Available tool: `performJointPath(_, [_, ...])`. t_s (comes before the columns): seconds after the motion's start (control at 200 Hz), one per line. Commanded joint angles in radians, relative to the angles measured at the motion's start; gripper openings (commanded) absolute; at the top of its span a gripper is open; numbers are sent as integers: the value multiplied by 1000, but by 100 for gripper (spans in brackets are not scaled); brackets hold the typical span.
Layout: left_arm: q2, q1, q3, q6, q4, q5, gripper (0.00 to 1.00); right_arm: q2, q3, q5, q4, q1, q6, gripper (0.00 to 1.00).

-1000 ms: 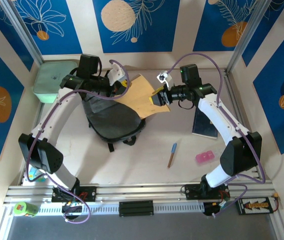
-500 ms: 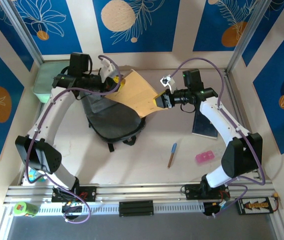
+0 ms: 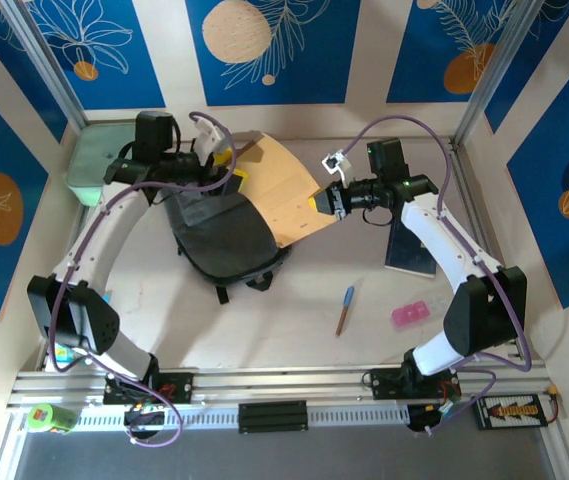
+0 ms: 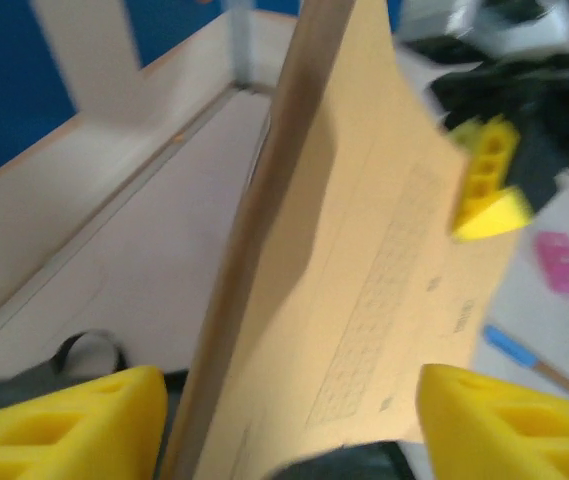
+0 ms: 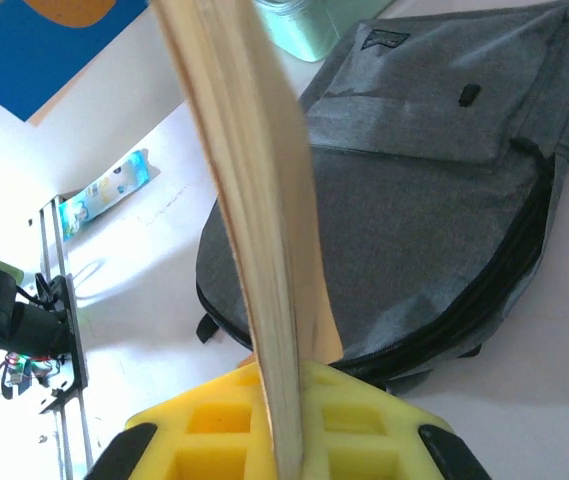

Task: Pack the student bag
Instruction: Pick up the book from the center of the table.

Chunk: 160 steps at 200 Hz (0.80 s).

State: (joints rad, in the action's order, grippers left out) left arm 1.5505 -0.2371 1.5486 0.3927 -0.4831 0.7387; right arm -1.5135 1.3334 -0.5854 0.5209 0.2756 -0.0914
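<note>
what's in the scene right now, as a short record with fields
student bag: dark grey, lying flat on the table
brown envelope: held up on edge at the bag's far right side
right fingers: shut on the envelope's edge
left fingers: open, one on either side of the envelope
loose on table: pen, pink case, dark notebook
back left corner: mint-green box

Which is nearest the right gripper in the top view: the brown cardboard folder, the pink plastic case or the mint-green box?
1. Brown cardboard folder, in the right gripper.
2. Pink plastic case, near right.
3. Mint-green box, far left.
</note>
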Motion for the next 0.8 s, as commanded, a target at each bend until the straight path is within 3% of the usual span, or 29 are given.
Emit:
performJointPath(0.0, [-66, 17, -95, -153, 206, -323, 87, 76, -27, -53, -5, -29, 90, 0])
performJointPath(0.085, [-93, 17, -147, -187, 232, -454, 95, 106, -54, -29, 10, -38, 153, 0])
performJointPath(0.17, [-104, 18, -173, -232, 214, -514, 99, 122, -62, 27, 54, -40, 197, 0])
performJointPath(0.45, [-117, -13, -278, -385, 72, -395, 96, 129, -54, 246, 227, -43, 285, 0])
performJointPath(0.795, [-75, -291, -412, -221, -58, -387, 89, 129, -28, 349, 394, -43, 263, 0])
